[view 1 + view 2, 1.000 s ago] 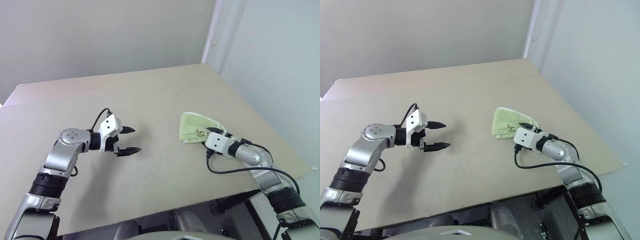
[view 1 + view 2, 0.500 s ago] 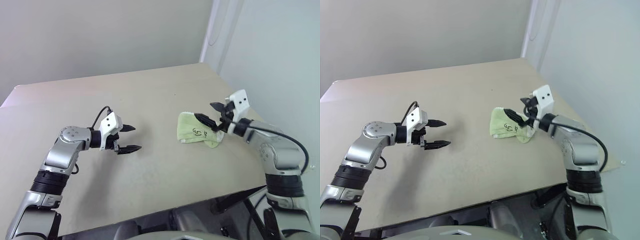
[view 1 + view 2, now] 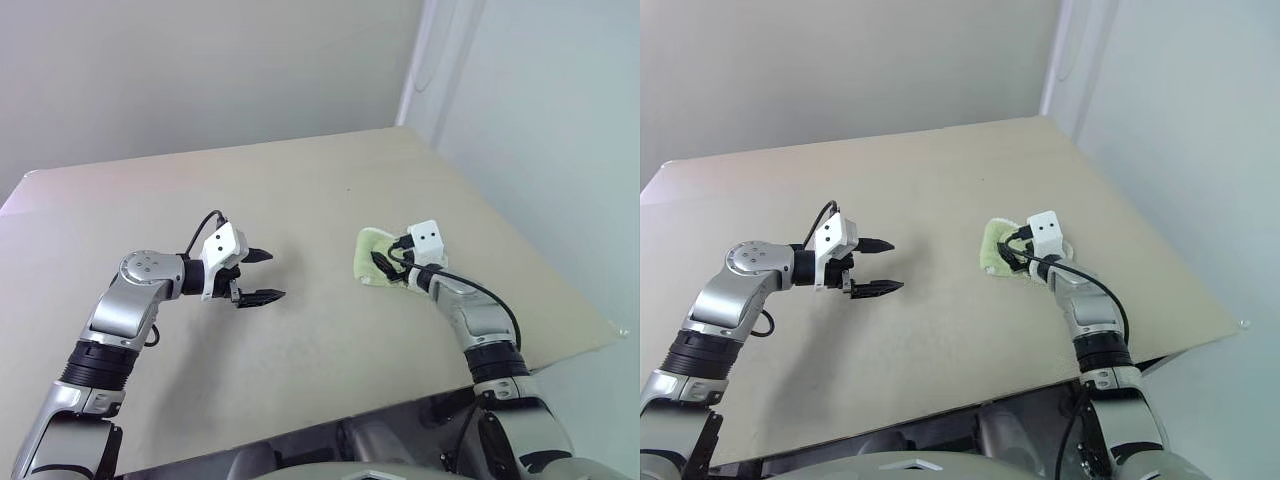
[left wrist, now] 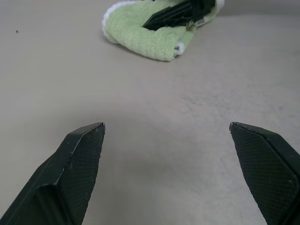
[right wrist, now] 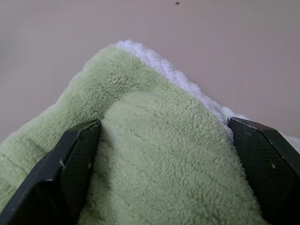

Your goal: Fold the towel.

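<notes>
Green terry towel point(image 5: 154, 154) now bunched directly under the right gripper point(image 3: 384, 262), swung back down onto it from above, fingers spread wide astride the fold, holding nothing. Looks poised to pinch a layer next. Left gripper point(image 3: 262, 276) parked wide open and empty, well apart from the cloth on the table point(image 3: 300, 190).

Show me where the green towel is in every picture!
Left eye view: the towel lies right of centre on the table, partly under the right gripper.
Right eye view: towel, right of centre again, beside that gripper.
Left wrist view: towel at the top, far beyond the open left fingers.
Right wrist view: towel up close, between the open right fingers.
Shared landmark: the right gripper at the towel.
</notes>
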